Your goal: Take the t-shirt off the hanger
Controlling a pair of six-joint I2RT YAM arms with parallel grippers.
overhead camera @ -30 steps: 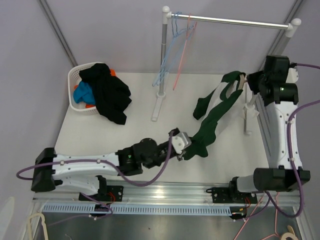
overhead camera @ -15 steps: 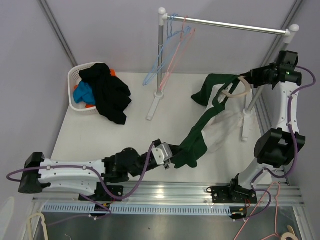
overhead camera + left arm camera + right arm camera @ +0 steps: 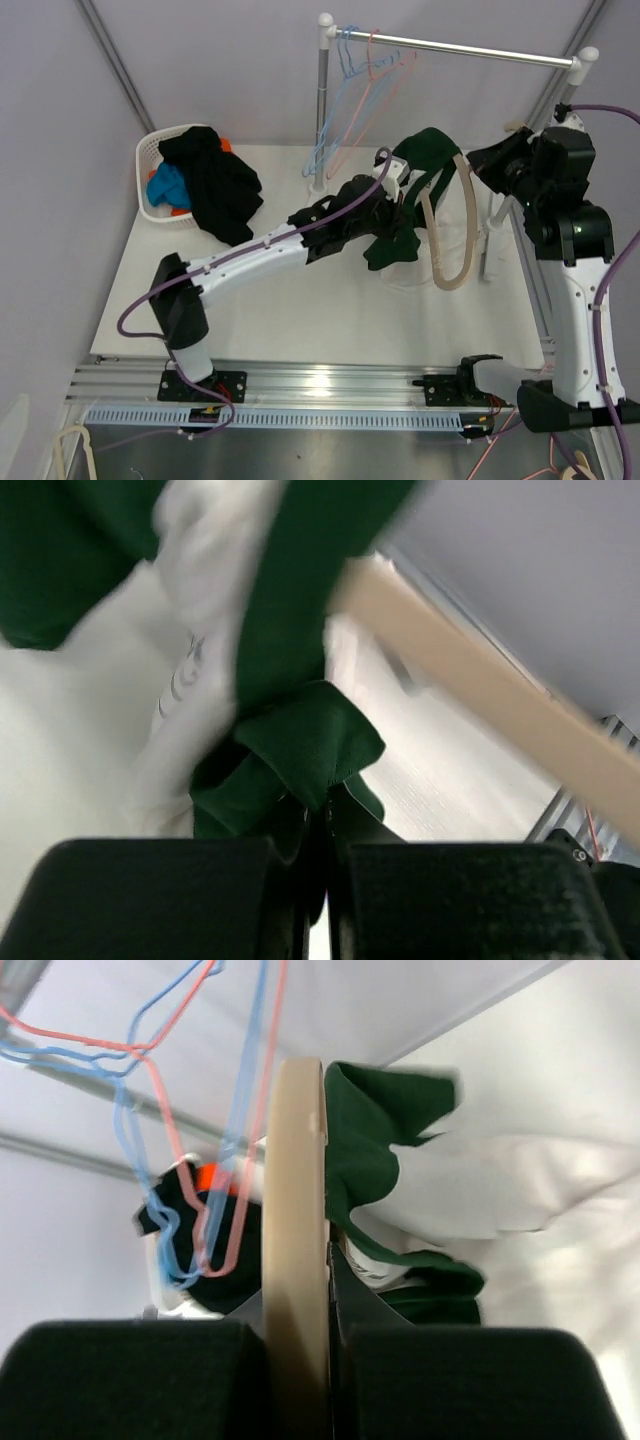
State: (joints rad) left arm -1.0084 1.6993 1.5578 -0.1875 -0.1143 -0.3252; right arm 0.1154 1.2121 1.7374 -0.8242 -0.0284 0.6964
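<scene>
Crumpled dark green t-shirt [image 3: 432,148] over beige hanger [image 3: 470,220]

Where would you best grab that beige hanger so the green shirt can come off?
Probably on the hanger, at its bare right end, coming from the right, as the right gripper does: the bar there is thin enough to pinch, and the t-shirt drapes its top and left.
</scene>
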